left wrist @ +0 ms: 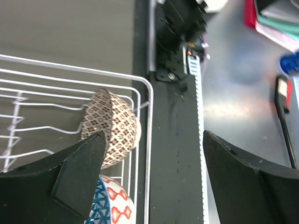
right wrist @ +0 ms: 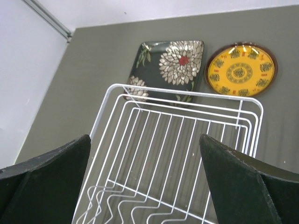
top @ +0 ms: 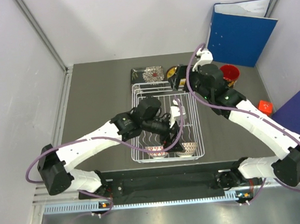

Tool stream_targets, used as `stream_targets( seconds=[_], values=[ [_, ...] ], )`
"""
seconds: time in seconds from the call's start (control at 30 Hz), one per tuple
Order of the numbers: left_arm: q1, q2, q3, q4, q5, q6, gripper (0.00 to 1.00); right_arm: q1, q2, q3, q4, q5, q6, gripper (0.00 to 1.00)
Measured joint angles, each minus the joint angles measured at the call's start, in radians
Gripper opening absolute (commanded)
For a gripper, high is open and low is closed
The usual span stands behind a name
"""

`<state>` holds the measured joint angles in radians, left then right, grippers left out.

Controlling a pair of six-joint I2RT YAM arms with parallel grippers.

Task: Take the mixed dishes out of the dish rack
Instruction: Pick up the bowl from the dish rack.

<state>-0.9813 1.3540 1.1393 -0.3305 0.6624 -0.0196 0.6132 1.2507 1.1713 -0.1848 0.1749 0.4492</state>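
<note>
The dish rack (top: 139, 102) is a rectangular basket of thin white wire with a row of wavy prongs, standing in the middle of the matte grey table (top: 97, 105). Two small bowls sit at its near end: a cream bowl with a brown lattice pattern (left wrist: 112, 128), tipped on its side against the corner wires, and just beside it a white bowl with blue and red motifs (left wrist: 112, 207), partly hidden behind a finger. The left gripper (left wrist: 154, 137) hangs over that corner, its blunt black fingers spread wide and holding nothing. The right gripper (right wrist: 145, 140) is likewise wide and bare above the rack's far end. Just past the far rim, flat on the table, lie a glossy black square plate with pale flowers (right wrist: 170, 70) and a round yellow plate with a dark edge (right wrist: 240, 70). A red mug (top: 230, 73) stands outside the rack beyond the right arm, near an upright blue binder (top: 240, 32); a small red cube (top: 265, 107) sits farther right.
</note>
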Motion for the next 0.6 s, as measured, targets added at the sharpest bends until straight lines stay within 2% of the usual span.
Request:
stream_targets(
  seconds=[0.2, 0.6],
  values=[
    [-0.006, 0.034, -0.046, -0.006, 0.074, 0.081, 0.80, 0.000, -0.022, -0.032, 0.009, -0.003, 0.007, 1.00],
    [-0.009, 0.178, -0.066, 0.052, 0.039, 0.172, 0.77, 0.012, -0.017, -0.061, 0.010, -0.021, 0.015, 0.99]
  ],
)
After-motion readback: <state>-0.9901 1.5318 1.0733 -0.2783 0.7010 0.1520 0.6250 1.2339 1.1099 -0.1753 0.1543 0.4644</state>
